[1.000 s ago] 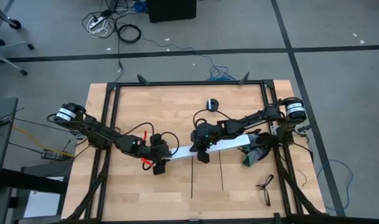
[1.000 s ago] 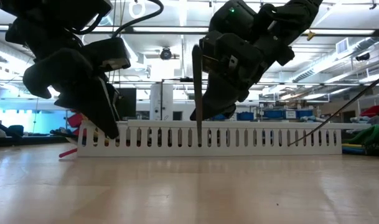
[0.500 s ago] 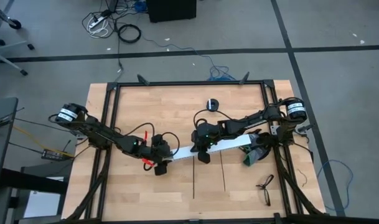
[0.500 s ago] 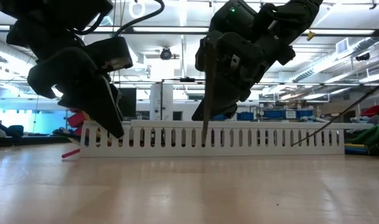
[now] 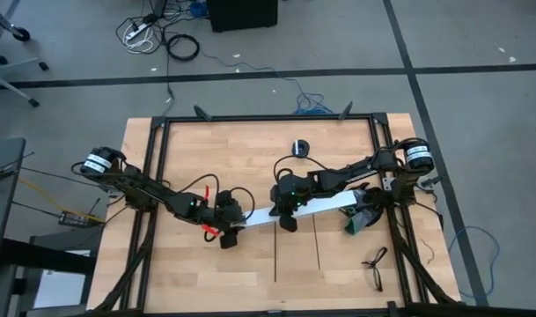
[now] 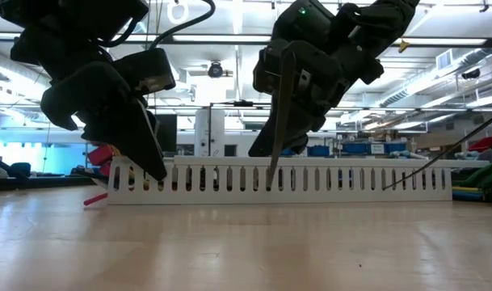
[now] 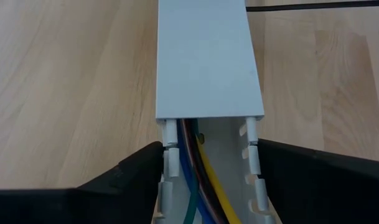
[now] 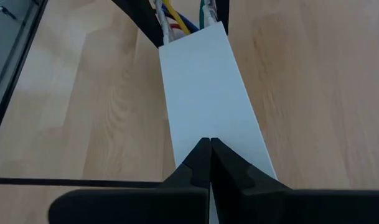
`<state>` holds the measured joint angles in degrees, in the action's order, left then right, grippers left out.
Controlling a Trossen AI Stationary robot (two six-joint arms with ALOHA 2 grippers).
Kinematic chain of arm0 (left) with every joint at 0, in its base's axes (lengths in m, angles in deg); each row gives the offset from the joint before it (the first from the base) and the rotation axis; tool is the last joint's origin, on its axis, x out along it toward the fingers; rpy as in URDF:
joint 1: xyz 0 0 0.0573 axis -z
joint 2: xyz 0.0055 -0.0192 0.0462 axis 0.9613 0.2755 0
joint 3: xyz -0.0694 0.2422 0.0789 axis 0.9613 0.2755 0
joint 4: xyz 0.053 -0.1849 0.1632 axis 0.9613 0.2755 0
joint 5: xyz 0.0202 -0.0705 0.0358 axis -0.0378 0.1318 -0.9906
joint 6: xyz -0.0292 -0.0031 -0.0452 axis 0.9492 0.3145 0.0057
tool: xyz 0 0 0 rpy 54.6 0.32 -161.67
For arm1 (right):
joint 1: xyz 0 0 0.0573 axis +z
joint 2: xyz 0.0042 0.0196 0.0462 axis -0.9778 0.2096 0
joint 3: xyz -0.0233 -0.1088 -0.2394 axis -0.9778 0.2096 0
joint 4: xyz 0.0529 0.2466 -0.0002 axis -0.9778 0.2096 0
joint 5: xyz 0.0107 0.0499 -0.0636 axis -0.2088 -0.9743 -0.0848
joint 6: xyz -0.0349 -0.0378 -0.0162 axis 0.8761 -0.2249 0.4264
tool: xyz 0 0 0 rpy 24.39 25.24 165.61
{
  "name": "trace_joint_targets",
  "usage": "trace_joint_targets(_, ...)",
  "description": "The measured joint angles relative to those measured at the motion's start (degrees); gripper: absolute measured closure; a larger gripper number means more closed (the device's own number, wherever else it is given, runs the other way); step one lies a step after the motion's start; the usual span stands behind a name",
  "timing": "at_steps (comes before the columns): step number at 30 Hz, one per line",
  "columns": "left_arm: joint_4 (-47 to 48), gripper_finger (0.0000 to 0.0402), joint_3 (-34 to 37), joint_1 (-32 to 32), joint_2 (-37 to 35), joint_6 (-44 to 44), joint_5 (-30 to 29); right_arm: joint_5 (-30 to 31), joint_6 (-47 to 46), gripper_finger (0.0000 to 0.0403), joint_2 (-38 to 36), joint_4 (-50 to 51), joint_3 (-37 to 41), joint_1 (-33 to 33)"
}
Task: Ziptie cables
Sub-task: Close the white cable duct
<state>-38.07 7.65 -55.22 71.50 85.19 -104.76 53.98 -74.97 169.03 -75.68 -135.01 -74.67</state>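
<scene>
A long white slotted channel (image 5: 303,210) lies on the table, a flat white lid (image 7: 205,56) covering most of it. The cables (image 7: 198,180), blue, yellow, brown and green, run inside it and stick out at its left end (image 8: 177,15). My left gripper (image 7: 211,149) straddles the uncovered left end; it also shows in the high view (image 5: 225,224). My right gripper (image 8: 209,142) (image 5: 286,218) is shut, its tips on the lid, right of the left gripper. Two thin black zipties (image 5: 275,255) (image 5: 314,242) stick out from the channel's side toward the front, above the table. My left gripper pinches the channel's two slotted side walls (image 7: 169,149) between its fingers (image 7: 136,174), just behind the lid's edge. The fingers slant down from the table's left, across the channel (image 6: 149,158). The channel rests on the table. My right gripper presses its shut fingertips (image 8: 201,155) down on the lid's top face (image 8: 201,118), about a third of the way along from the channel's left end. The fingers come from above, slanting.
A small round black object (image 5: 301,147) lies at the far middle. A green item (image 5: 360,220) sits at the channel's right end, and a dark wiry object (image 5: 373,258) lies at the front right. Black frame rails (image 5: 157,167) border the table. Red wire ends (image 5: 208,232) show by the left gripper.
My left gripper has gone a little toward the table's right edge, and the channel has slid the same way along the table. One ziptie, upright before in the low view, now slants. No gripper has opened or shut.
</scene>
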Motion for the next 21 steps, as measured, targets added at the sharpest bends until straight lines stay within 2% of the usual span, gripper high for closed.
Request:
trace_joint_targets(10,-0.02,0.0172,-0.01,0.0,0.0,0.04,0.08,2.3,-1.16,0.0402,0.17,-4.6,0.07,0.23)
trace_joint_targets(16,-0.09,0.0172,-0.09,-0.02,0.02,0.37,0.33,2.1,-1.46,0.0403,-3.53,-2.72,0.07,-0.42)
trace_joint_targets(21,-0.04,0.0172,-0.1,-0.02,0.02,0.42,0.35,0.65,-1.23,0.0403,-3.78,0.79,0.11,0.21)
